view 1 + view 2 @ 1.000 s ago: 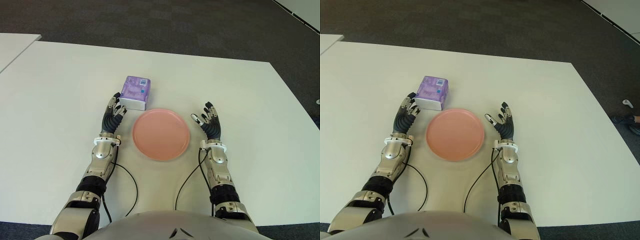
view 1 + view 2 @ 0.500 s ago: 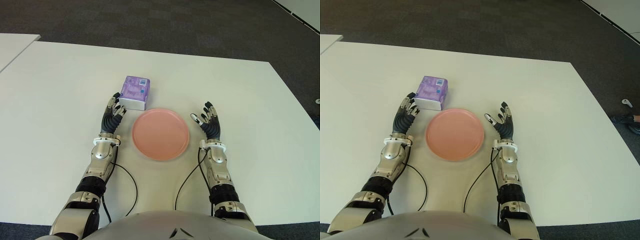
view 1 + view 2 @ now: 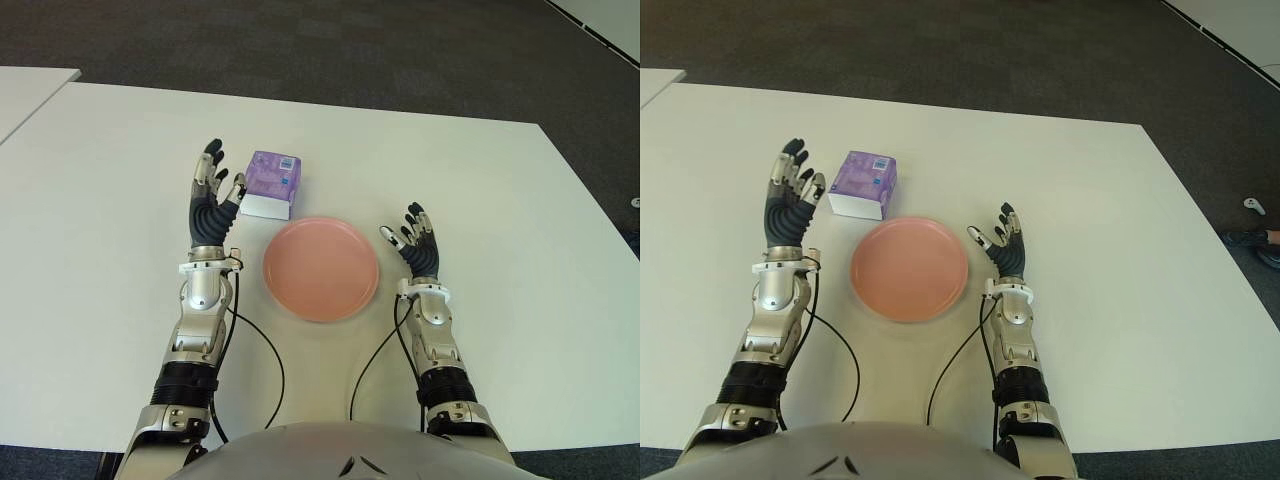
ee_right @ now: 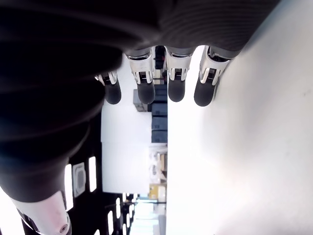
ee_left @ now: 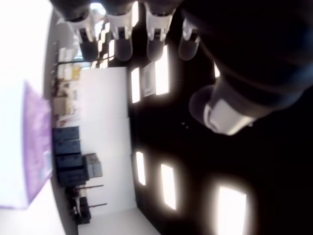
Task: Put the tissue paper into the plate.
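The purple tissue paper pack [image 3: 271, 183] lay on the white table [image 3: 480, 180], just beyond the far left edge of the pink plate [image 3: 321, 268]. The left hand [image 3: 211, 201] stood raised just to the left of the pack, fingers spread wide, holding nothing. The right hand [image 3: 417, 246] showed to the right of the plate, fingers loosely extended and empty.
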{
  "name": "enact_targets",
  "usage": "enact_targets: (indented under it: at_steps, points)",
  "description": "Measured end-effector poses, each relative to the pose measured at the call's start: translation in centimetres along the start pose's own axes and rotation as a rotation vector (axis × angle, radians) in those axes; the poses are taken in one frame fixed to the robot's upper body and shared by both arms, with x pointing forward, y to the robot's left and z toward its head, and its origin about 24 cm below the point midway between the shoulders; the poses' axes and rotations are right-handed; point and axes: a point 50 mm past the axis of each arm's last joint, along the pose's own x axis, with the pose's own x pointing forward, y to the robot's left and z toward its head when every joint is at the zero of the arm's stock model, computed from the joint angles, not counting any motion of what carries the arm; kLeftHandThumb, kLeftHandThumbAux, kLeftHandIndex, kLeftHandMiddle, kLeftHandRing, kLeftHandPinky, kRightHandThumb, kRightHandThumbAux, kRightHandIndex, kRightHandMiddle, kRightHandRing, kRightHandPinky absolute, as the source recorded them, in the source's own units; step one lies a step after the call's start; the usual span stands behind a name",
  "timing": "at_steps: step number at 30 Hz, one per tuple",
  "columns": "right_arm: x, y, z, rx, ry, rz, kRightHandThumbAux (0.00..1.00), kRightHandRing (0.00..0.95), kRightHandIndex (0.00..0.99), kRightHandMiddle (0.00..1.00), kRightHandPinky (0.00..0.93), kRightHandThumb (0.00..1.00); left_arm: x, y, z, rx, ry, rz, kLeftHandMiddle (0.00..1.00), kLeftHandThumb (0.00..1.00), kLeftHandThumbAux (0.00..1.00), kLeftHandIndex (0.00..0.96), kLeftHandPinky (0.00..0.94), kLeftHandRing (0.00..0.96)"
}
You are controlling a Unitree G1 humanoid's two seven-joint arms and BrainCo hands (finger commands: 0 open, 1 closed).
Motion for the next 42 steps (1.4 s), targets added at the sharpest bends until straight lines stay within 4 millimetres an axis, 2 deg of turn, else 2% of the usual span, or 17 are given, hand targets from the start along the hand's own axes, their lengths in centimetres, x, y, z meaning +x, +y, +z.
enact_targets:
  at_steps: [3, 6, 11, 20, 25, 33, 38, 42]
  points:
    - [0.0, 0.0, 0.0, 0.001, 0.000, 0.000, 0.733, 0.042, 0.043, 0.056, 0.071, 0.196, 0.6, 1.8, 0.4, 0.103, -0.063, -0.014, 0.000, 0.164, 0.567, 0.000, 0.000, 0.000]
    - [0.0, 0.1, 0.0, 0.003, 0.002, -0.002, 0.734, 0.042, 0.045, 0.057, 0.072, 0.201, 1.5, 3.5, 1.0, 0.214, -0.134, -0.013, 0.000, 0.245, 0.480, 0.000, 0.000, 0.000]
    - [0.1, 0.2, 0.0, 0.004, 0.003, -0.003, 0.732, 0.043, 0.047, 0.058, 0.071, 0.203, 2.8, 4.5, 1.9, 0.356, -0.215, 0.003, 0.000, 0.333, 0.338, 0.000, 0.000, 0.000]
    - [0.2, 0.7, 0.0, 0.018, 0.004, 0.002, 0.723, 0.050, 0.049, 0.066, 0.079, 0.193, 6.7, 4.6, 3.6, 0.523, -0.319, -0.030, 0.000, 0.422, 0.206, 0.000, 0.000, 0.000]
    - [0.2, 0.6, -0.1, 0.018, 0.006, -0.001, 0.719, 0.053, 0.051, 0.069, 0.084, 0.191, 7.6, 4.7, 4.2, 0.544, -0.374, -0.068, 0.000, 0.445, 0.179, 0.000, 0.000, 0.000]
    - [0.2, 0.6, -0.2, 0.020, 0.010, -0.004, 0.708, 0.049, 0.053, 0.063, 0.078, 0.190, 8.0, 3.3, 3.2, 0.634, -0.407, -0.235, 0.000, 0.472, 0.142, 0.000, 0.000, 0.000]
    - [0.3, 0.7, -0.2, 0.021, 0.012, -0.002, 0.717, 0.048, 0.048, 0.061, 0.081, 0.186, 8.8, 2.0, 2.5, 0.780, -0.419, -0.413, 0.000, 0.469, 0.122, 0.000, 0.000, 0.000]
    - [0.3, 0.7, -0.2, 0.021, 0.011, 0.001, 0.729, 0.052, 0.047, 0.063, 0.092, 0.178, 10.2, 1.2, 1.7, 0.932, -0.424, -0.554, 0.000, 0.448, 0.116, 0.000, 0.000, 0.000]
